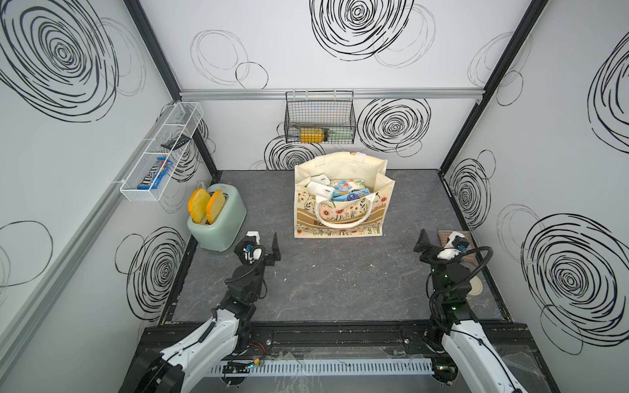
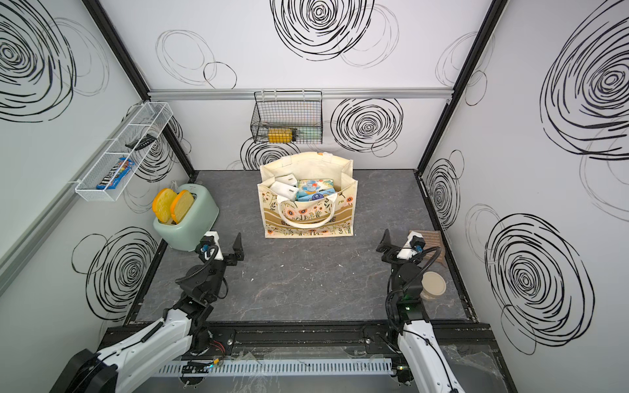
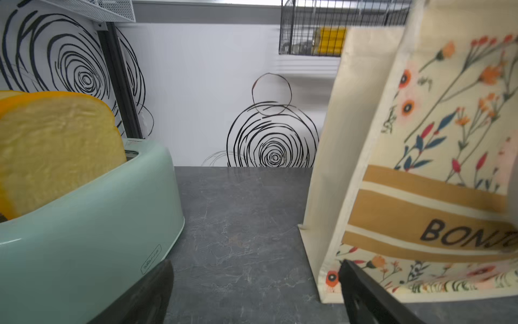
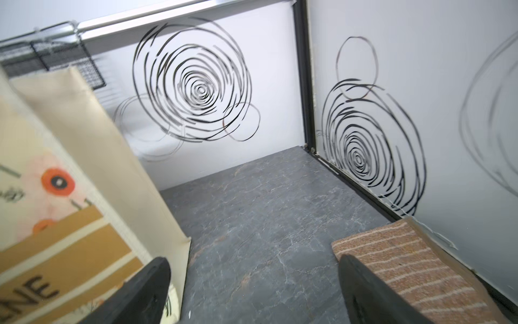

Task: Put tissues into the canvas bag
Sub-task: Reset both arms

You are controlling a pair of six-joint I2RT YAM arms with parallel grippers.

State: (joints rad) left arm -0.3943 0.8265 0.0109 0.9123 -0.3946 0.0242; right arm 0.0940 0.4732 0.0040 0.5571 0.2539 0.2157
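Observation:
The canvas bag (image 1: 340, 224) (image 2: 308, 223) stands upright at the middle back of the table, cream with orange flowers and tan stripes. Several tissues (image 1: 340, 190) (image 2: 308, 189) lie inside it, white packs and blue printed ones. No pack shows on the table. My left gripper (image 1: 263, 246) (image 2: 224, 246) (image 3: 255, 269) hovers open and empty between the toaster and the bag's near left corner (image 3: 420, 168). My right gripper (image 1: 439, 241) (image 2: 400, 243) (image 4: 253, 263) stands open and empty to the right of the bag (image 4: 56, 196), over bare table.
A mint toaster (image 1: 218, 217) with two toast slices sits at the left. A brown striped cloth (image 4: 406, 252) lies by the right wall, and a round tan lid (image 2: 433, 285) lies near the right arm. A black wire basket (image 1: 320, 117) and a white wire shelf (image 1: 160, 153) hang on the walls.

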